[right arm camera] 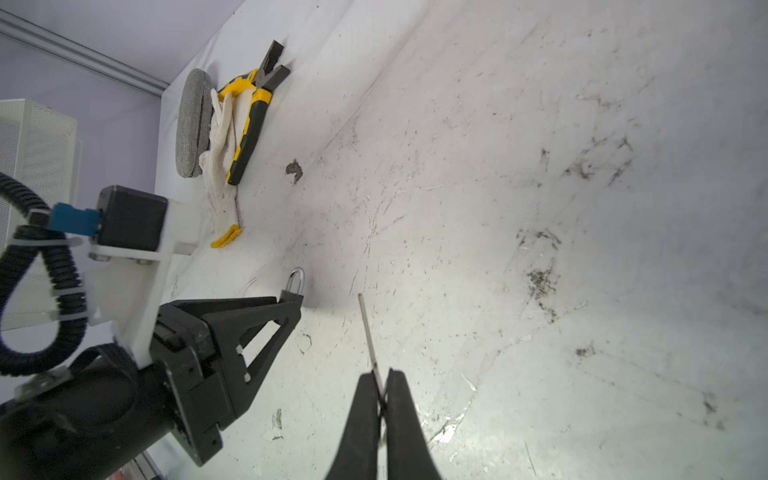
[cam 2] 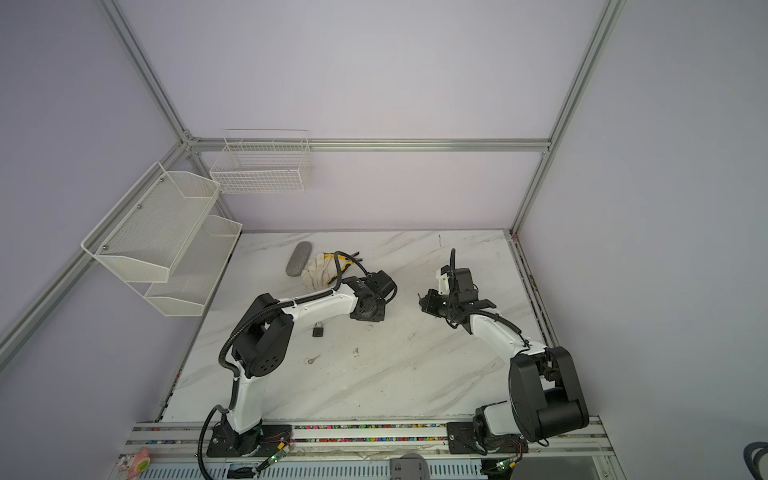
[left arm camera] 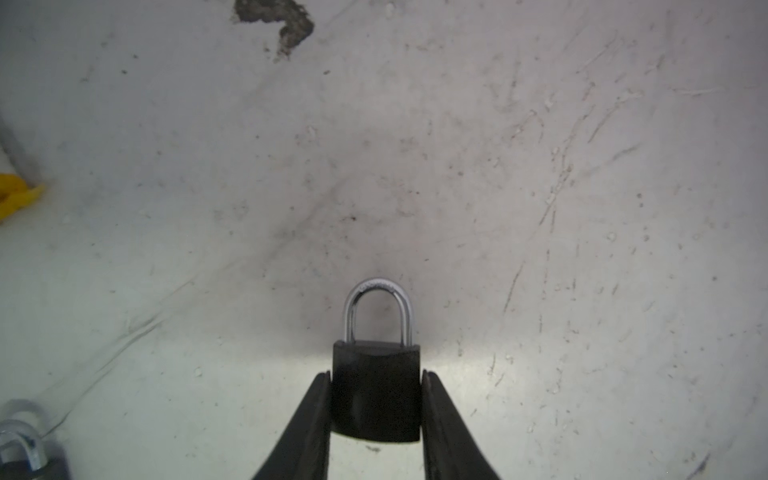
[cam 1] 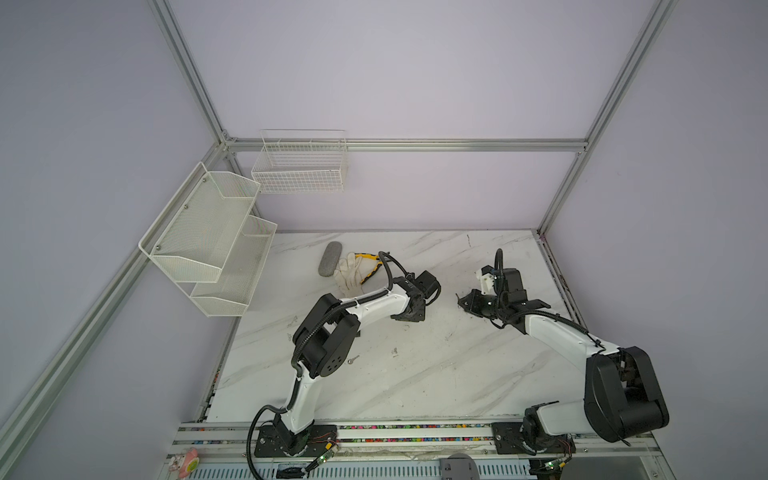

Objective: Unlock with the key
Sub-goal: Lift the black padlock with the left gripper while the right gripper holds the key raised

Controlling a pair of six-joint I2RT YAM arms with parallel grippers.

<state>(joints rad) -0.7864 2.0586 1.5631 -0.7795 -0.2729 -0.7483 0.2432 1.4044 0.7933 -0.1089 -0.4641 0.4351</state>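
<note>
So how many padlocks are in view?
2. One padlock sits between the left gripper's fingers; a second padlock lies on the table beneath the left arm, near a loose key. Others may be hidden under the arms.

A black padlock [left arm camera: 376, 399], silver shackle closed, is held by its sides in the left gripper [left arm camera: 376, 374]. A slim silver key [right arm camera: 368, 332] is pinched in the right gripper [right arm camera: 381, 376], blade outward.
</note>
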